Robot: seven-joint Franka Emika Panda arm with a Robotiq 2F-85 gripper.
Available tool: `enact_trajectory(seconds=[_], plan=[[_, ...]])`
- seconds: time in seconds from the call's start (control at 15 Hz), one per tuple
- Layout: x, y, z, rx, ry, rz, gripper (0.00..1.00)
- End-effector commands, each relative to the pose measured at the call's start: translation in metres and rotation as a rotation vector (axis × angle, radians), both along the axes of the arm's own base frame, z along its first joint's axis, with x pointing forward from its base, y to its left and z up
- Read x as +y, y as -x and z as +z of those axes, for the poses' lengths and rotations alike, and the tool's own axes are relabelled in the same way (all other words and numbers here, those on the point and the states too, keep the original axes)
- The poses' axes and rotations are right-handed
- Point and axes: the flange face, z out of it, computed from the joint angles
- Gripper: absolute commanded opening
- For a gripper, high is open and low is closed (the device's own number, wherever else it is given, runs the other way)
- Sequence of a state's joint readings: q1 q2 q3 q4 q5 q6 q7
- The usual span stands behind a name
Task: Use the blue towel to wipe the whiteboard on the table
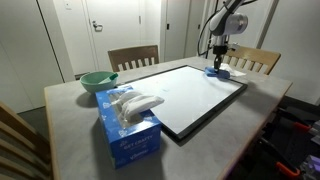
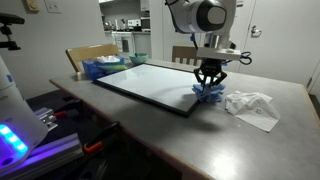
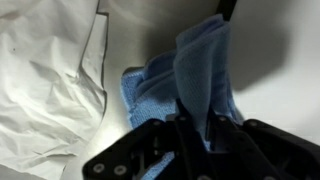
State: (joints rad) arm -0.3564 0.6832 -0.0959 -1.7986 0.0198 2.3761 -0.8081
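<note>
The whiteboard [image 1: 190, 95] with a black frame lies flat on the table in both exterior views [image 2: 150, 82]. The blue towel [image 1: 217, 71] is bunched at the board's far short edge. My gripper [image 1: 219, 55] points straight down over it [image 2: 208, 76] and is shut on a raised fold of the blue towel [image 3: 195, 75], whose lower part rests on the surface. The wrist view shows the fold pinched between the black fingers [image 3: 190, 130].
A blue tissue box [image 1: 127, 120] stands at one table end beside a green bowl [image 1: 98, 80]. Crumpled white paper [image 2: 252, 107] lies on the table next to the towel [image 3: 45, 90]. Wooden chairs [image 1: 133, 56] stand around the table.
</note>
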Motion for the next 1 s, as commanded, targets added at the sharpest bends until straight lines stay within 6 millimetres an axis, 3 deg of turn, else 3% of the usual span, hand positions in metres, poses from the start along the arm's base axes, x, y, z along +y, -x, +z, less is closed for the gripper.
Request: enact_trajectory(seconds=[0.0, 0.47, 0.67, 0.93], plan=[[0.004, 0.003, 0.019, 0.025, 0.069, -0.032, 0.00], [0.017, -0.004, 0.051, 0.030, 0.115, 0.012, 0.02], [0.031, -0.003, 0.052, 0.052, 0.080, 0.016, 0.02], [0.065, 0.001, 0.044, 0.050, 0.065, -0.017, 0.02]])
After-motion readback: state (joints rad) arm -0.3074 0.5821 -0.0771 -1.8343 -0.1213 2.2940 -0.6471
